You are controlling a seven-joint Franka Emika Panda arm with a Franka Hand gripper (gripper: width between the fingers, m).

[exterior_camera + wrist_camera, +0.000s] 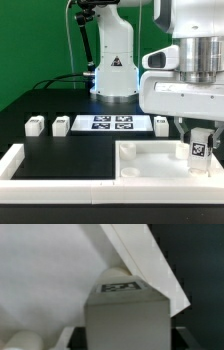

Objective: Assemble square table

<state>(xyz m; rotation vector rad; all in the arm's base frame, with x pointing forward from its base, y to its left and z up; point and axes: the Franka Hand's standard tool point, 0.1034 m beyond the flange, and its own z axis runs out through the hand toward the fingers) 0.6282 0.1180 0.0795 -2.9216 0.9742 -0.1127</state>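
1 leg upright, clamped in my gripper, at the tabletop corner on the exterior view's right. 3 loose legs near the marker board.

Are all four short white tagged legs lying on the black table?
No, the gripper holds one short white leg upright at the white plastic square tabletop.

Bright, even light from above washes the white tabletop almost featureless, shadows staying soft, while the wrist view shows the close leg blurred and grey.
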